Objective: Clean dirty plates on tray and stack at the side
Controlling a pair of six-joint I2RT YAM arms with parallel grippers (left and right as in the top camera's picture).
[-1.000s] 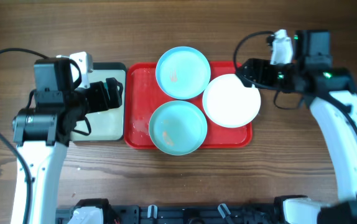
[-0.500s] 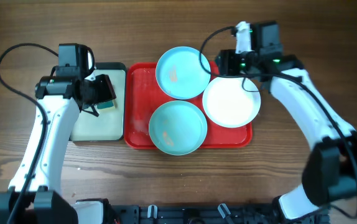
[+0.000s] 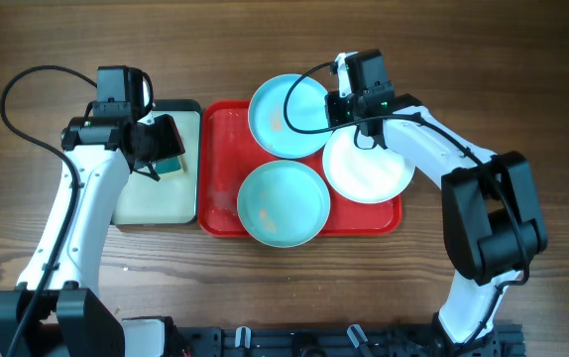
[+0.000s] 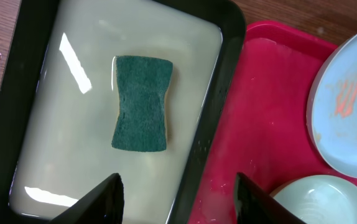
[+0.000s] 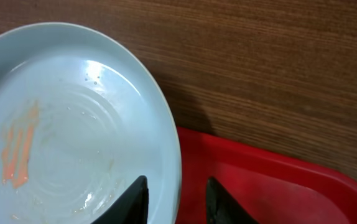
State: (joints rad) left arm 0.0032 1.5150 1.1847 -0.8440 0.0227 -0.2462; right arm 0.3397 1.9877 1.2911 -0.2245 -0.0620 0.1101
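Rim first: your right claw point(image 5: 176, 183) is straddling, not yet pinching, the stained turquoise plate point(image 5: 73, 124) overhanging the far edge of the red tray point(image 5: 278, 186); seat deeper before closing. Left claw point(image 4: 177, 180) is hanging open near the sponge point(image 4: 141, 102).

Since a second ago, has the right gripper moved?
Yes. The right gripper has shifted left, from the white plate's far edge to the rim of the far turquoise plate.

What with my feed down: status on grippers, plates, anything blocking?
Left gripper open by sponge. Right gripper straddling rim of far turquoise plate, grip unconfirmed. Plate smeared orange, uncleaned. Nothing blocking.
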